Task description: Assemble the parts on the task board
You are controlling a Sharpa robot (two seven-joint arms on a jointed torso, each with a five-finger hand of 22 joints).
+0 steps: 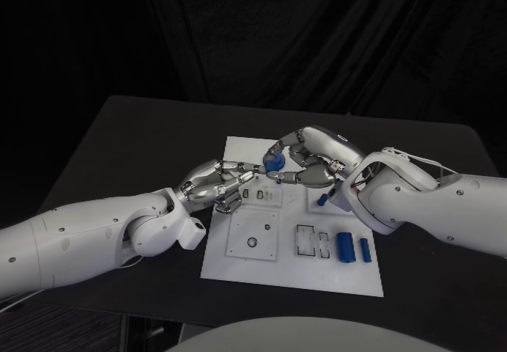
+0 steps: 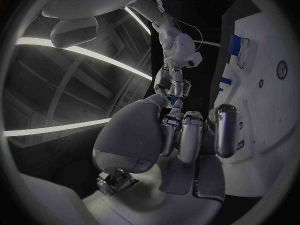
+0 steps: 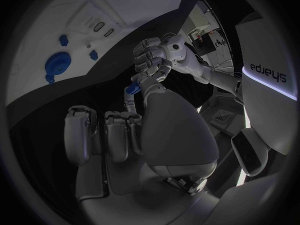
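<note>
The white task board [image 1: 264, 264] lies mid-table. Above its far half my right hand [image 1: 306, 161] pinches a small blue part [image 1: 275, 160] at its fingertips. My left hand [image 1: 219, 183] sits just beside it over the board's left edge, most fingers curled in. Its index finger reaches out to the same part [image 2: 174, 101], and I cannot tell whether it touches. The right wrist view shows the part [image 3: 131, 89] at the tip of my right hand [image 3: 144, 130], with the left hand [image 3: 152, 55] curled right behind it. Two long blue parts [image 1: 346, 247] lie at the board's near right.
A small blue part [image 1: 322, 199] stands on the board under my right wrist. A round blue part [image 3: 56, 65] and two smaller ones sit on the board [image 3: 94, 15]. A raised white plate with slots [image 1: 253, 235] occupies the board's left half. Black table surrounds the board.
</note>
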